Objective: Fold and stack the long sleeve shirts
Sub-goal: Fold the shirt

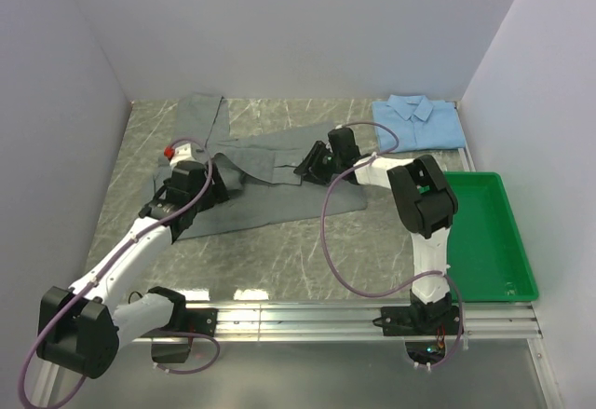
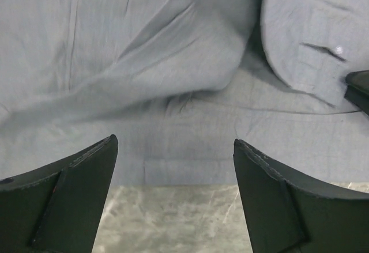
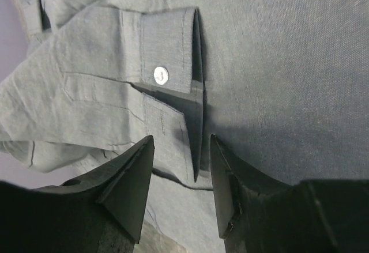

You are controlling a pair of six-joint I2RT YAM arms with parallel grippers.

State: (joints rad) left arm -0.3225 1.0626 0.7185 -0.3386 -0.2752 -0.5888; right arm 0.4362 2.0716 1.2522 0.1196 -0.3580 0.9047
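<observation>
The grey long sleeve shirt (image 1: 270, 199) lies spread and rumpled across the middle of the table. The light blue shirt (image 1: 419, 122) rests folded at the back right. My left gripper (image 1: 223, 182) is at the grey shirt's left part. In the left wrist view it (image 2: 173, 140) is wide open and empty, over the cloth's edge (image 2: 173, 166) and bare table. My right gripper (image 1: 308, 165) is at the shirt's upper middle. In the right wrist view its fingers (image 3: 181, 140) are open around a buttoned sleeve cuff (image 3: 167, 51), whose edge hangs between them without being pinched.
A green plastic tray (image 1: 521, 283) stands along the right side, near the right arm's base. White walls close the back and both sides. The marbled tabletop (image 1: 279, 269) shows between the grey shirt and the arm bases.
</observation>
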